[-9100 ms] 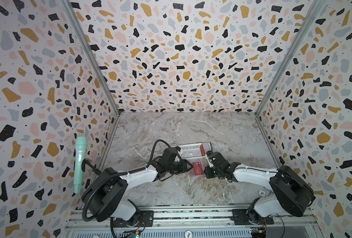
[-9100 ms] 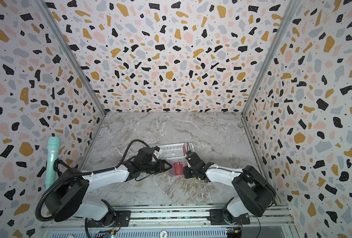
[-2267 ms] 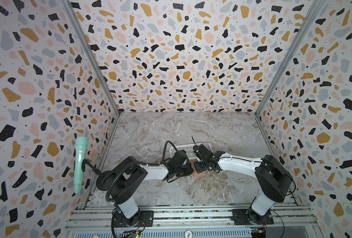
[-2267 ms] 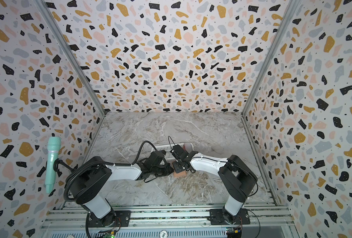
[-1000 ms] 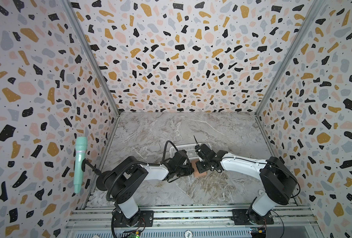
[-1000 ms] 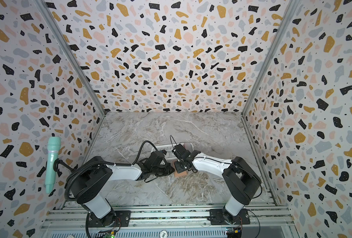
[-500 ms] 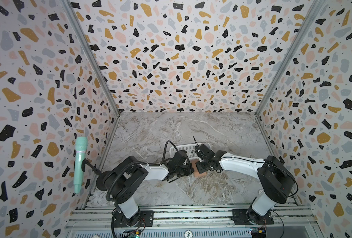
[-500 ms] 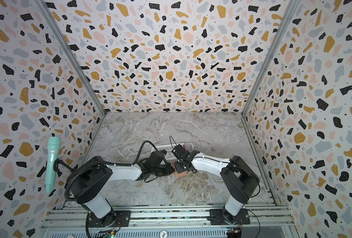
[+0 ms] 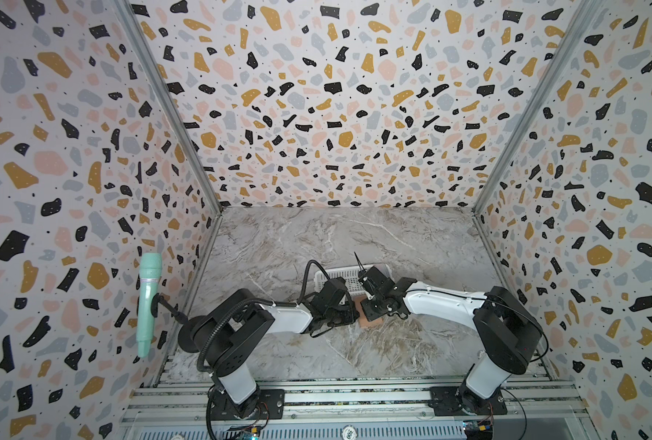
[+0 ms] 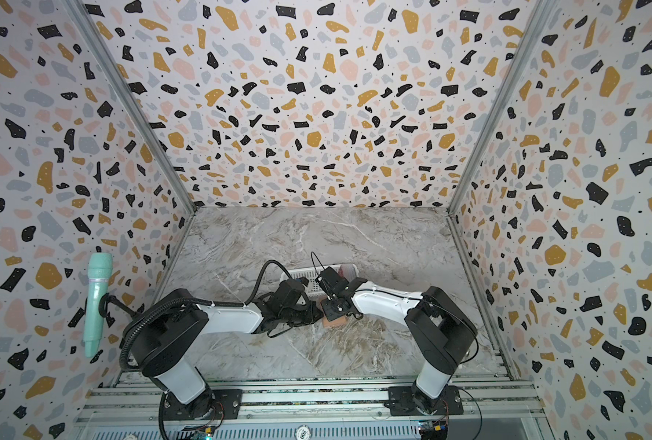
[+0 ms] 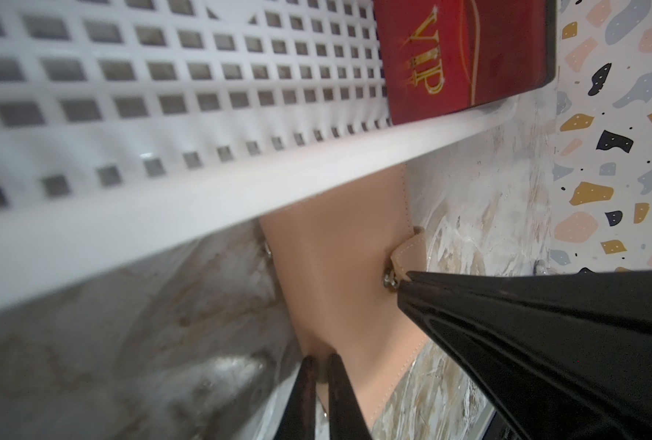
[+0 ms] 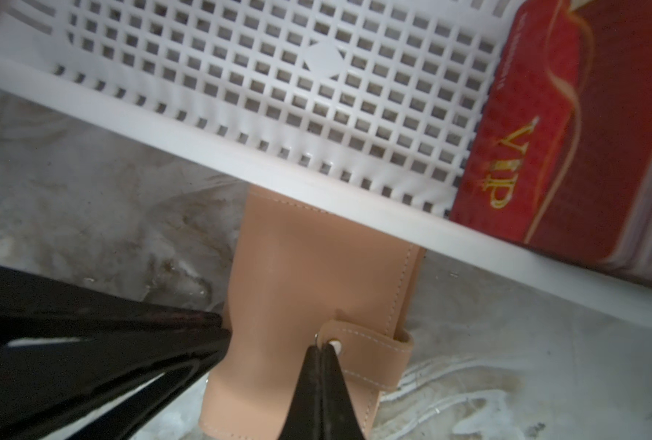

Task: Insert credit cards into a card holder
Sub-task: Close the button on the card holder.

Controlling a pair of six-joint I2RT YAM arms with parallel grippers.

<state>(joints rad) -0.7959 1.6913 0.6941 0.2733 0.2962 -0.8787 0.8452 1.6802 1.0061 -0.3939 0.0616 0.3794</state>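
Right wrist view shows the folded card holder (image 12: 309, 274) lying flat on the grey marbled bench (image 12: 88, 213). One short end of it reaches the long rim of the white basket (image 12: 164, 122), on the side that faces the arm bases. The credit cards (image 12: 568, 152) (a red stack) lie inside the basket at one end. The right hand (image 12: 322, 354) is closed, its tips at the holder's snap strap. The left hand (image 11: 319, 362) is narrow and pinches the holder's opposite edge. Terrazzo-patterned walls (image 9: 316, 114) stand behind the basket and on both sides of it.
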